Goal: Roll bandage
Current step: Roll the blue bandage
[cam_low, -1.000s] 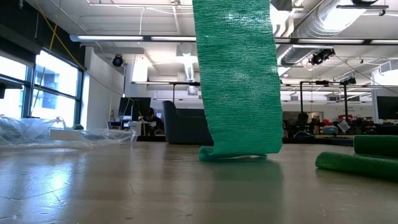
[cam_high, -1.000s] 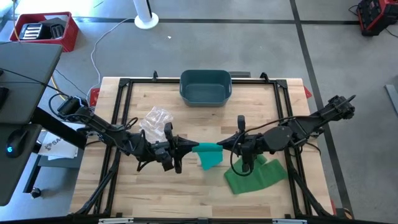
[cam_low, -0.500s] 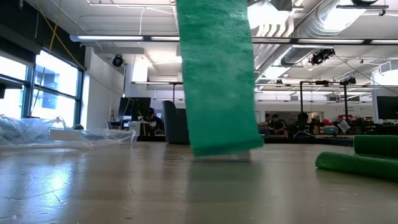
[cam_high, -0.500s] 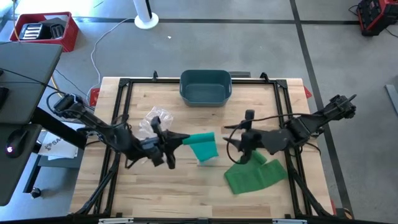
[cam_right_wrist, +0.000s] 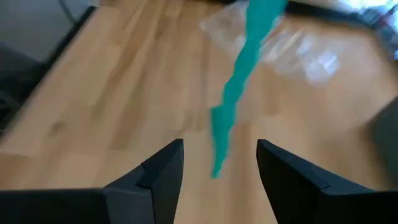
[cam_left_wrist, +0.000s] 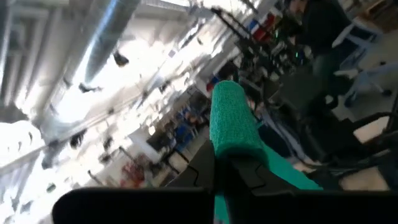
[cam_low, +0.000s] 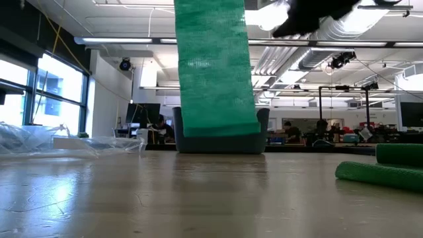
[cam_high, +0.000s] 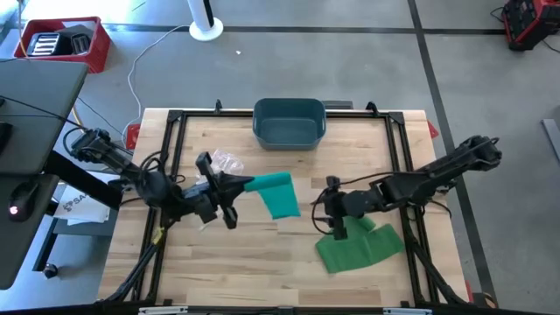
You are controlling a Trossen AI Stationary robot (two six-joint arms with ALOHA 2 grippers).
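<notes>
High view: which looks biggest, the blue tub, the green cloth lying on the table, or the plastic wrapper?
1. Green cloth and blue tub: they look alike, too close to rank.
2. Plastic wrapper: smallest, though the left arm hides part of it.

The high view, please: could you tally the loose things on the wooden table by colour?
Teal: 2, the hanging teal mesh bandage strip and the teal plastic bin.
Green: 1, the crumpled green mesh bandage.
Clear: 1, the clear plastic wrapper.
Total: 4.
</notes>
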